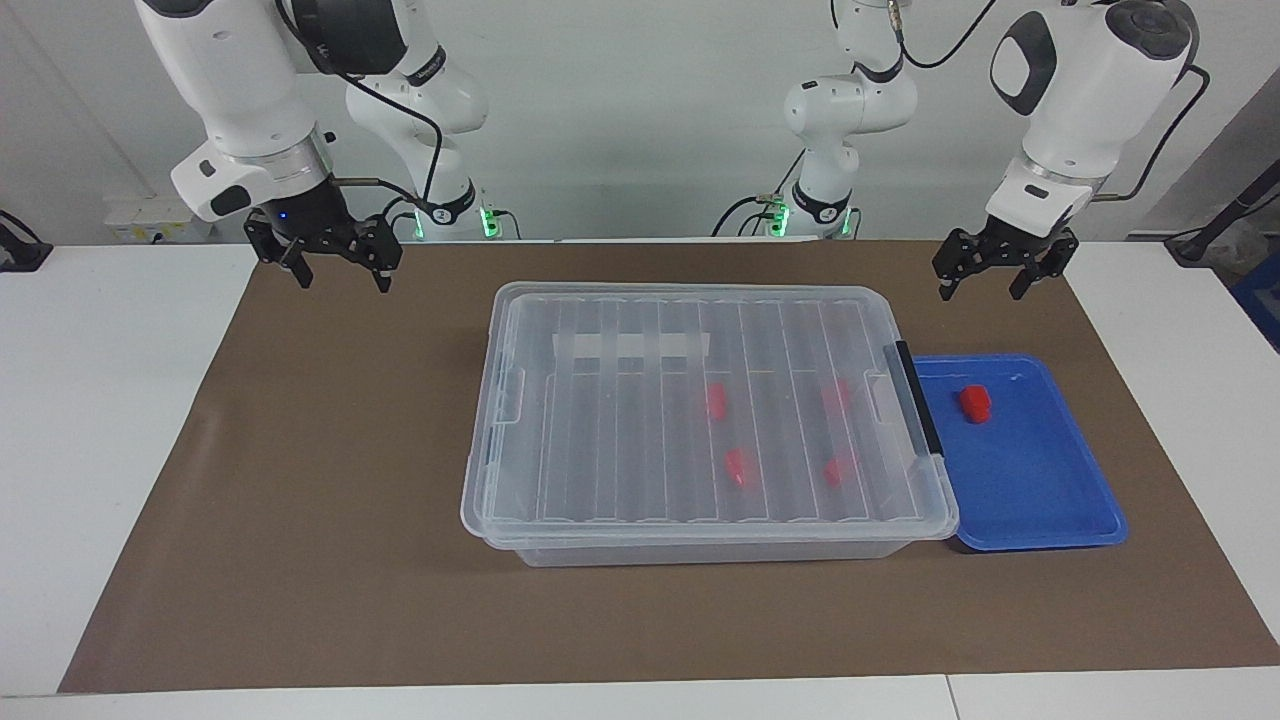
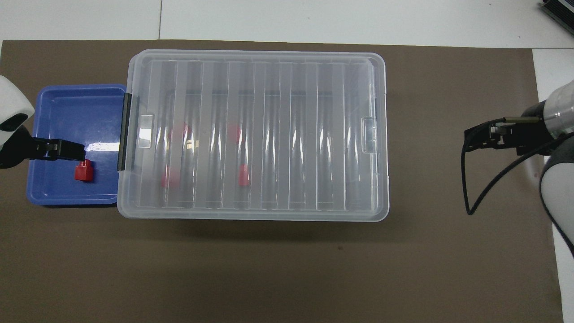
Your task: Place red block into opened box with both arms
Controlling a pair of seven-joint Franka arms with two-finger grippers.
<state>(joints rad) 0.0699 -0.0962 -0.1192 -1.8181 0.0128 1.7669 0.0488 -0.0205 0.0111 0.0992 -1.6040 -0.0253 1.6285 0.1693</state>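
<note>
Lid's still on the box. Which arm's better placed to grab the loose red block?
Left. Its open hand hangs near the blue tray holding the red block. The right hand, also open, is at the box's other end.

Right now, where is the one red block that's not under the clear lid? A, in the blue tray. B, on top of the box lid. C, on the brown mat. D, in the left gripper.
A: the red block lies loose in the blue tray, beside the lidded box.
</note>
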